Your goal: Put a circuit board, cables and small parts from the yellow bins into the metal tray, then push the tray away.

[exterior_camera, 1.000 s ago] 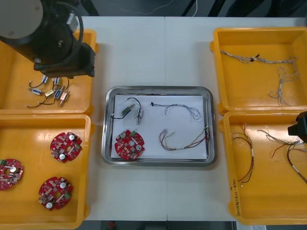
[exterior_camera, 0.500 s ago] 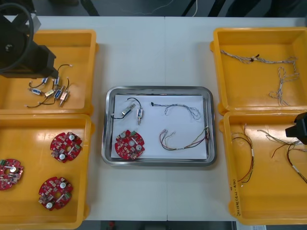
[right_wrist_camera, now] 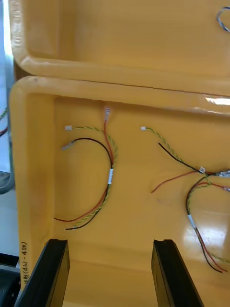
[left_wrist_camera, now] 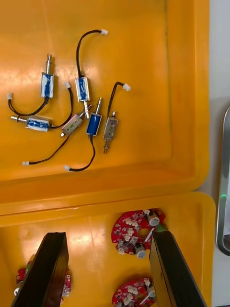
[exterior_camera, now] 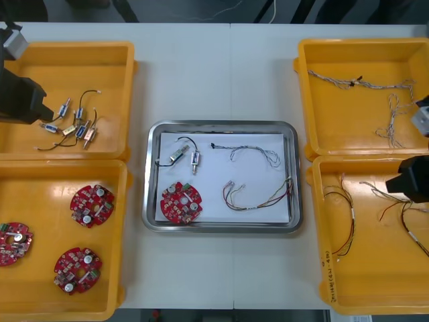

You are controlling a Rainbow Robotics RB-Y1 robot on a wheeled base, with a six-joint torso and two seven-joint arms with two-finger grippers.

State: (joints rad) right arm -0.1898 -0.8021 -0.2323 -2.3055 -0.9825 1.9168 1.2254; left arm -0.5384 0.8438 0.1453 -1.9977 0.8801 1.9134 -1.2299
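Gaping empty, left end effector point(left_wrist_camera: 108, 235) faces small metal parts point(left_wrist_camera: 82, 89), right end effector point(right_wrist_camera: 109, 242) faces cables point(right_wrist_camera: 111, 175); bin writing point(right_wrist_camera: 23, 263) unreadable.

The wide, flat, pale white table point(exterior_camera: 214, 74) had a thin line point(exterior_camera: 230, 67) running down its middle. Past its far edge lay a dark floor point(exterior_camera: 167, 10) with a thin pale cord point(exterior_camera: 228, 9).

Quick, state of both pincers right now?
Left pincer: open, empty, over a left yellow bin.
Right pincer: open, empty, over a right yellow bin.
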